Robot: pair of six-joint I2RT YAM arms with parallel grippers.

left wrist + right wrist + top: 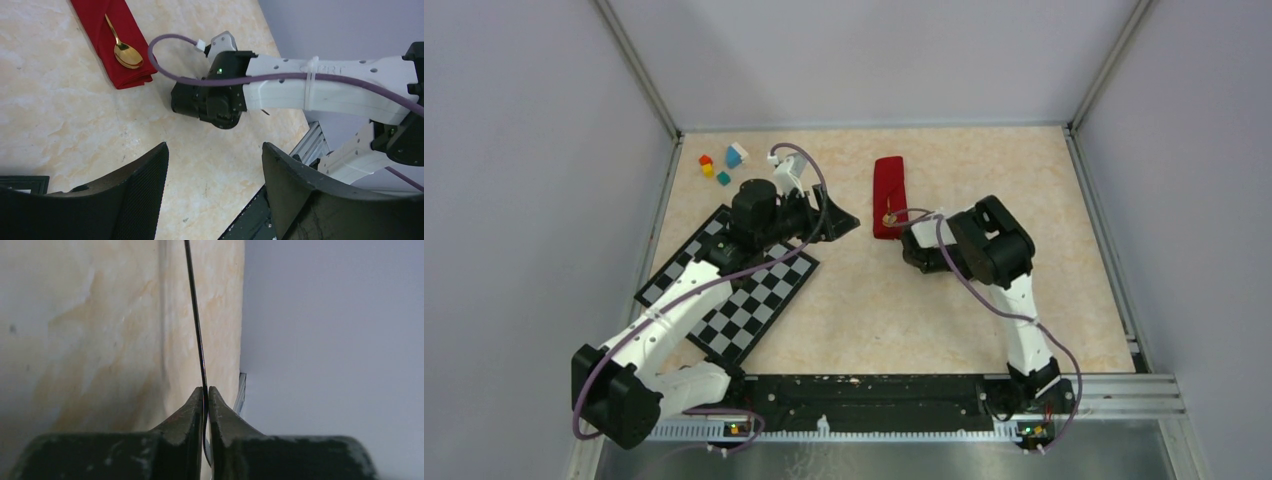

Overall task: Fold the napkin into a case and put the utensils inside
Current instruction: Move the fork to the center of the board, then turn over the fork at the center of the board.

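1. Sitting in the far left corner of the bench [904, 320] are small coloured blocks [719, 165], and the checkered mat [754, 300] is lying nearer.
2. The left tool [215, 150] is hanging over the bench by the mat, its fingers standing wide apart and holding nothing.
3. The red case [887, 185] is lying in the middle, far back, with the gold spoon [125, 50] resting on its near end.
4. The right tool [205, 395] is squeezing the thin dark fork [197, 330] tight, well to the right of the case.
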